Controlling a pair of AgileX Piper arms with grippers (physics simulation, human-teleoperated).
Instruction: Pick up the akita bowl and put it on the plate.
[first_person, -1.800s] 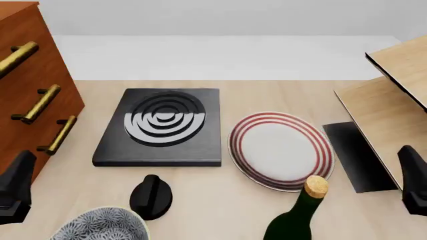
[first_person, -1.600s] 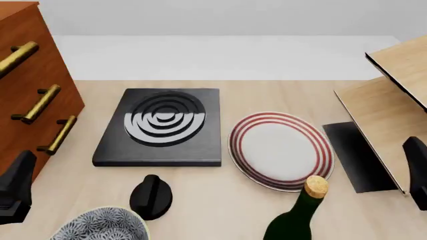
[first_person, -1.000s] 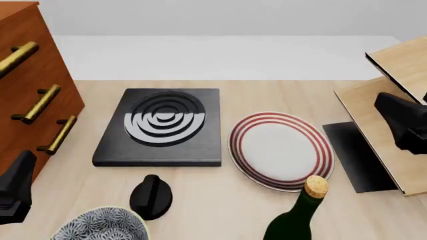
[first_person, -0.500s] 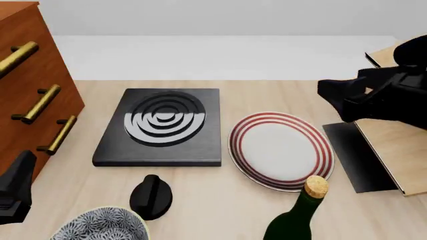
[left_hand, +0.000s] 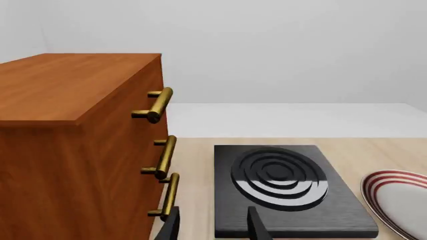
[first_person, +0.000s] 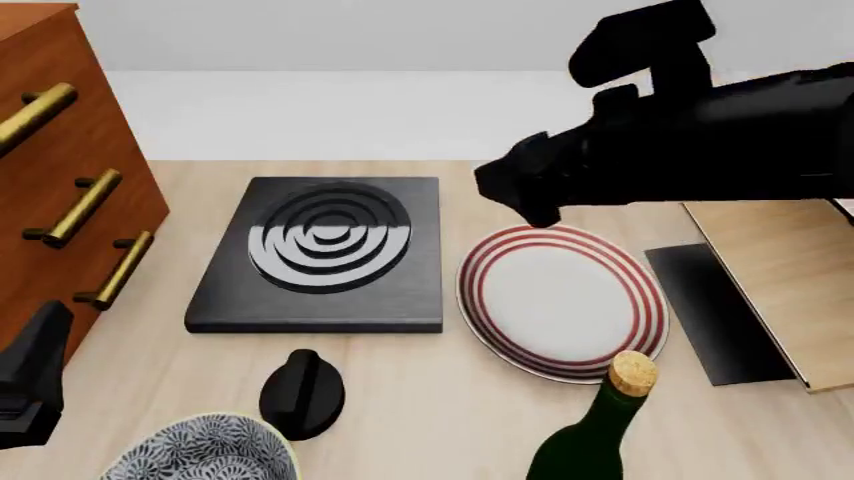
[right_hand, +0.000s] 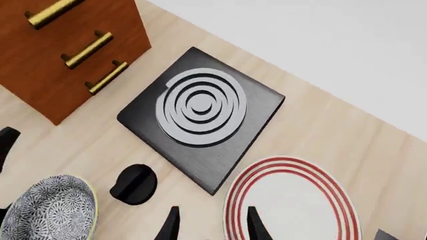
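The akita bowl (first_person: 200, 455), patterned blue-grey and white inside, sits at the table's near left edge, partly cut off in the front view; the right wrist view shows more of the bowl (right_hand: 50, 212). Right of centre lies the plate (first_person: 561, 300), white with red rings, with nothing on it. My right gripper (right_hand: 212, 227) is open with nothing between its fingers. In the front view it (first_person: 523, 200) hangs high over the plate's far left rim. My left gripper (left_hand: 215, 227) is also open with nothing in it. It (first_person: 30, 385) stands low at the near left, beside the bowl.
A black slab (first_person: 320, 250) with grey rings lies left of the plate. A black knob (first_person: 300, 392) stands between slab and bowl. A corked dark bottle (first_person: 594, 430) rises at the near edge by the plate. A wooden drawer cabinet (first_person: 60, 190) flanks the left and a wooden shelf (first_person: 781, 270) the right.
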